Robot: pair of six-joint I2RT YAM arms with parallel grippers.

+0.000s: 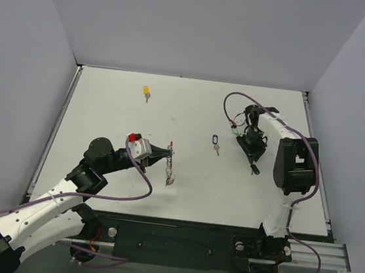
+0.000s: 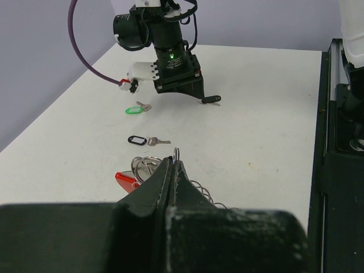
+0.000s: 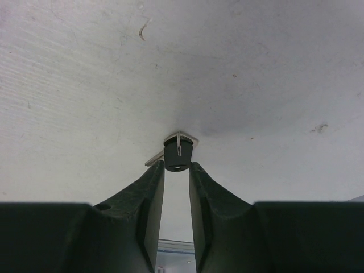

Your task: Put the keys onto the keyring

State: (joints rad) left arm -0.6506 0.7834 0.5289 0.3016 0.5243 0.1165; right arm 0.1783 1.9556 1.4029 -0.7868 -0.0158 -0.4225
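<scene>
My left gripper (image 1: 166, 152) (image 2: 172, 162) is shut on a thin silver ring of the keyring (image 2: 177, 153). The keyring's red piece (image 2: 126, 181), silver rings and wire coil hang in the air under it, and it trails toward the near edge (image 1: 170, 169). My right gripper (image 1: 254, 162) (image 3: 177, 166) is down at the table, with its fingertips against both sides of the head of a black key (image 3: 178, 152) (image 2: 211, 100). A green key (image 2: 135, 110) (image 1: 236, 131) lies just beyond it. A yellow key (image 1: 146, 93) lies at the far left.
A small key on a black-outlined tag (image 1: 215, 142) (image 2: 144, 140) lies between the two grippers. The white table (image 1: 106, 114) is walled on three sides. A black rail (image 1: 177, 241) runs along the near edge by the arm bases.
</scene>
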